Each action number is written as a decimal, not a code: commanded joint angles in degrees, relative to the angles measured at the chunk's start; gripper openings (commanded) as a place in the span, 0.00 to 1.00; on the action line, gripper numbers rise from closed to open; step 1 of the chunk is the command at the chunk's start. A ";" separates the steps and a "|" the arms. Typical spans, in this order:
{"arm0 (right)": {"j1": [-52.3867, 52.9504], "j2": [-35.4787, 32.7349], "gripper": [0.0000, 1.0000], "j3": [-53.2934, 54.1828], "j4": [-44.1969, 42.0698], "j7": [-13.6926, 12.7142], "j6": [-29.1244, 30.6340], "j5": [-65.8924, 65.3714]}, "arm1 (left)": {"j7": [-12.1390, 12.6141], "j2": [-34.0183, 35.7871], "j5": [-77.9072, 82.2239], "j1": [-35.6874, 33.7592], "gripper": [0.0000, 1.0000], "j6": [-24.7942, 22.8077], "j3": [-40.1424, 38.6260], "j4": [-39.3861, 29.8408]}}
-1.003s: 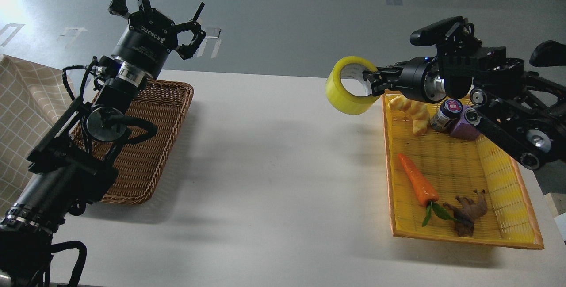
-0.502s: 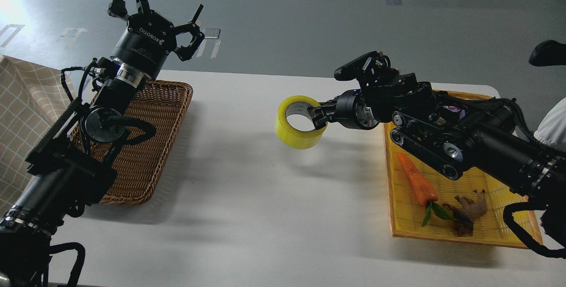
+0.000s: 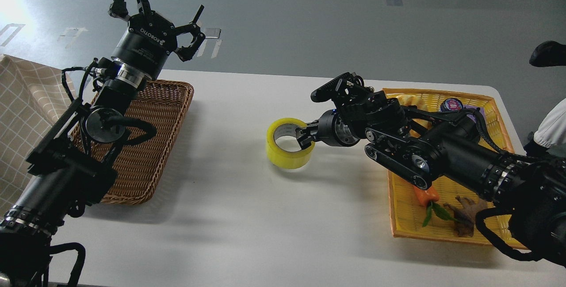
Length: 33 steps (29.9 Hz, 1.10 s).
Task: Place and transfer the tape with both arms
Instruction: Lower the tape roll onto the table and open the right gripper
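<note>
Apparently mid-placement: tape pinched by right gripper at desk centre, left gripper splayed wide over far-left corner; next, release needed.

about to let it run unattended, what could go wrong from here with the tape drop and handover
1. The right gripper pinches only one side of the tape wall; on release the roll may tip or get dragged by a finger inside the core.
2. The left gripper is open and raised beyond the wicker basket, well away from the tape, so its reach across may clip the basket rim.
3. The right arm lies over the yellow tray; withdrawing could brush the carrot.
</note>
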 commanded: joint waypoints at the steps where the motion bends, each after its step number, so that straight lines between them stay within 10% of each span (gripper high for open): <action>1: 0.12 0.07 0.07 -1.07 -1.54 -0.05 0.00 -0.08 | 0.00 0.00 0.02 0.00 0.98 0.00 -0.09 0.01; 33: 0.47 0.07 0.08 -0.81 0.47 0.21 -4.62 0.71 | -0.09 0.00 -0.06 0.00 0.98 0.00 -0.09 0.01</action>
